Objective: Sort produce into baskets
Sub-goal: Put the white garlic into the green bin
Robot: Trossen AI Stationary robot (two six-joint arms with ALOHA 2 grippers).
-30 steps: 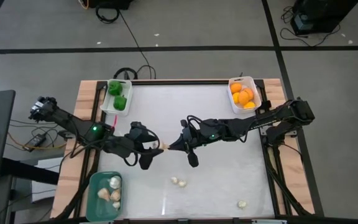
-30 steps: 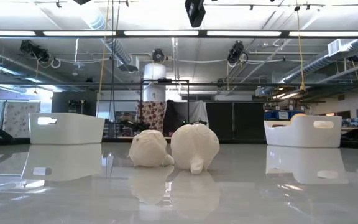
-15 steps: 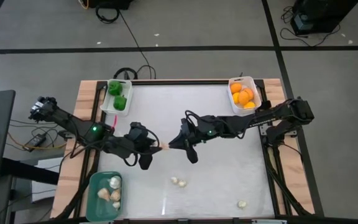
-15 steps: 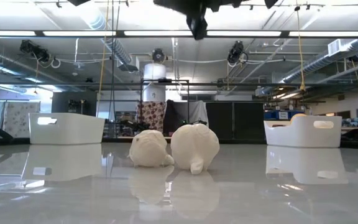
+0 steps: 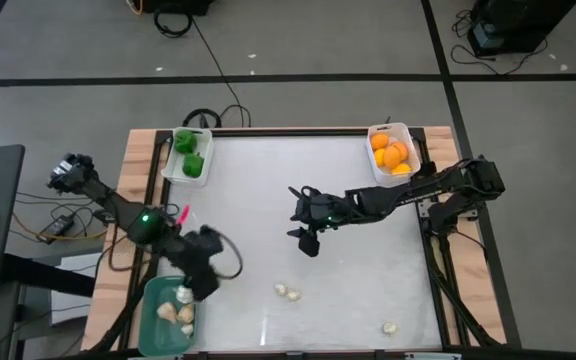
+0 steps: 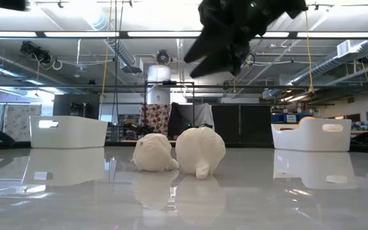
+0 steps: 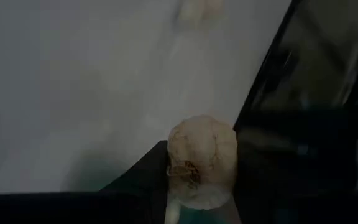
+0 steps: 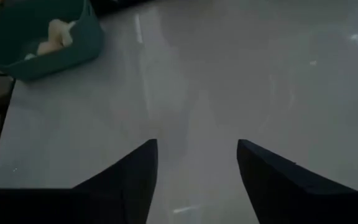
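1. My left tool (image 5: 205,282) is over the tabletop's (image 5: 368,270) near-left area, at the upper right corner of the teal bin (image 5: 154,322). In its wrist view it is clenched on a whitish garlic-like piece (image 7: 202,158), pinched between the two dark fingers (image 7: 272,186).
2. My right tool (image 5: 304,222) hangs above the middle of the tabletop, well clear of the surface in the low view. Its wrist view shows the fingers (image 8: 132,180) spread apart with nothing between them, so it is released.
3. The teal bin sits at the near-left corner, and I count several whitish pieces (image 5: 182,305) lying inside it.
4. Two whitish pieces (image 5: 287,292) lie touching each other on the tabletop, nearer to me than the right tool. The low view shows them side by side up close.
5. One more whitish piece (image 5: 390,327) lies alone toward the near-right corner, well apart from the pair.
6. The white bin (image 5: 175,166) at the far-left edge holds the green peppers (image 5: 189,150).
7. The other white bin (image 5: 408,138) at the far-right edge holds the orange and yellow fruits (image 5: 390,154).
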